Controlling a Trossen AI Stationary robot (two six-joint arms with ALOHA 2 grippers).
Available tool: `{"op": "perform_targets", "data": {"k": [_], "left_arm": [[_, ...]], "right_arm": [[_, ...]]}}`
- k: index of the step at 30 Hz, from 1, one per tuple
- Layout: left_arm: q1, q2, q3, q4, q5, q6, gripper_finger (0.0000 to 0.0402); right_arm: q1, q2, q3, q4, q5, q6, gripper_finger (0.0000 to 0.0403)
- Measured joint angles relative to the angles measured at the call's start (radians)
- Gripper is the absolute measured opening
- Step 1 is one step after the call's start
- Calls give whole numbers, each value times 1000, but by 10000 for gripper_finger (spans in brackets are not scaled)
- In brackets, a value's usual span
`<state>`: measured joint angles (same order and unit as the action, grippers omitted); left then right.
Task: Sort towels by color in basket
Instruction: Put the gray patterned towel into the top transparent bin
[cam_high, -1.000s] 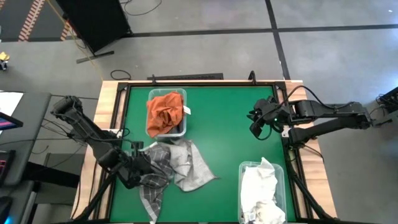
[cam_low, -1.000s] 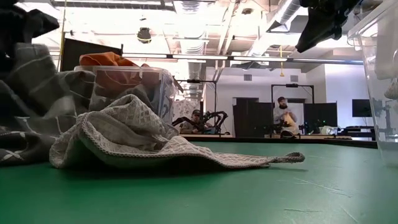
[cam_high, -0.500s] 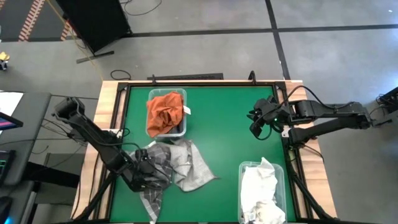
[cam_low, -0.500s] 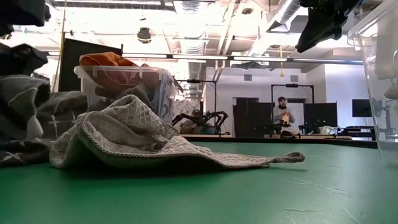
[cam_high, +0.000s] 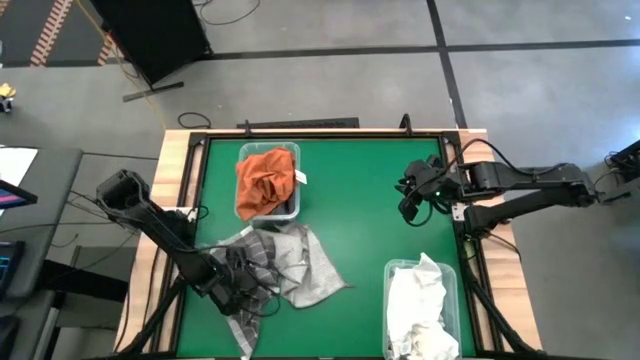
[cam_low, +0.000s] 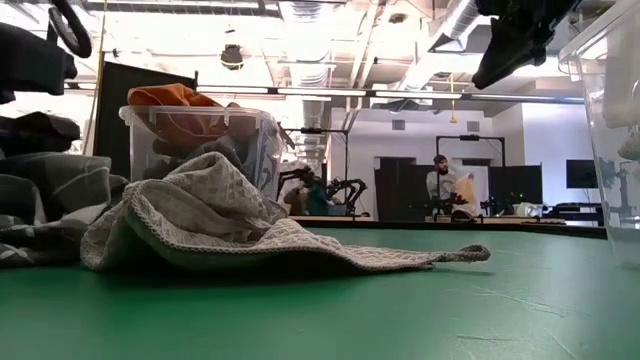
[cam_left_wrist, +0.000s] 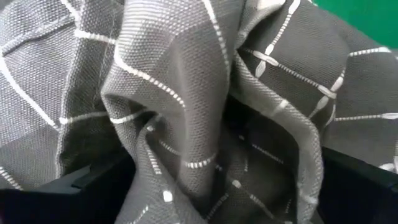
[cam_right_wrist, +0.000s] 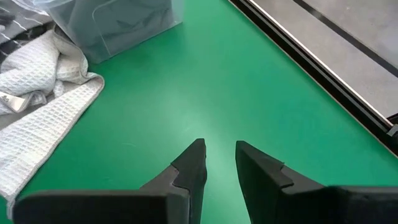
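A grey plaid towel (cam_high: 252, 268) lies bunched on the green table near the left edge, and it fills the left wrist view (cam_left_wrist: 205, 112). My left gripper (cam_high: 240, 290) points steeply down into it, open, with a raised fold between its fingers. A light grey waffle towel (cam_high: 312, 265) lies spread beside the plaid towel, partly on it. An orange towel (cam_high: 265, 175) sits in a clear bin (cam_high: 292, 205) at the far left. White towels (cam_high: 418, 305) fill a clear bin (cam_high: 452, 275) at the near right. My right gripper (cam_right_wrist: 219, 158) hangs high over the right side, narrowly open and holding nothing. My left gripper stands with its open fingers (cam_left_wrist: 81, 186) on either side of a raised fold (cam_left_wrist: 186, 143) of the plaid towel, coming from above and pointing down. I cannot tell whether the fingers touch the cloth. The towel lies slack on the table.
Bare green table (cam_high: 360, 200) spreads between the two bins and under my right gripper. A black frame rail (cam_right_wrist: 323, 68) runs along the table's right edge. In the low view, people and other robot arms show in the room far behind the table.
My left gripper has gone down and a little toward the near edge, onto the plaid towel. The part of the plaid towel that hung raised at the left has sunk into a slack heap on the table. The waffle towel has stayed in place.
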<state>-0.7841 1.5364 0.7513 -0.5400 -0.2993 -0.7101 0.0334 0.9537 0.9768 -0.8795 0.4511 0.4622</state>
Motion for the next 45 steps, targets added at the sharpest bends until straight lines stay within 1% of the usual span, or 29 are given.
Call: {"op": "perform_targets", "data": {"k": [4,6,8,10,12,17,18,19,23,25,28,31,32,34,36,40,45], "left_arm": [[3,53,1,-9,-10,-12,387],[3,61,1,-3,-7,-6,369],[3,62,1,3,-3,12,337],[3,62,0,8,2,37,291],[3,63,0,10,1,56,234],[7,65,-2,1,-4,111,64],[7,65,-3,0,-3,122,36],[7,65,-3,0,1,131,24],[7,65,24,-41,14,162,22],[7,54,67,-115,25,183,22],[7,9,146,-301,38,222,22],[6,-70,268,-400,15,237,22],[4,-96,305,-456,-3,238,22],[-2,-144,378,-553,-47,239,22],[-10,-194,459,-584,-95,258,22],[-26,-274,593,-687,-255,318,22],[-7,-339,715,-682,-472,503,22]], "right_arm": [[0,26,0,0,0,-1,118],[0,37,0,0,0,-2,118],[0,46,0,2,0,-13,118],[0,49,0,6,0,-15,118],[0,50,0,7,0,-18,118],[0,47,0,8,0,-18,118],[0,47,0,8,0,-18,118],[0,47,0,8,0,-18,118],[0,47,0,8,0,-18,118],[0,47,0,7,0,-18,118],[0,47,0,8,0,-18,118],[0,47,0,7,0,-18,118],[0,47,0,7,0,-18,118],[0,47,0,6,0,-20,118],[0,47,0,6,0,-23,118],[0,47,0,6,0,-26,118],[0,47,0,6,0,-29,118]]}}
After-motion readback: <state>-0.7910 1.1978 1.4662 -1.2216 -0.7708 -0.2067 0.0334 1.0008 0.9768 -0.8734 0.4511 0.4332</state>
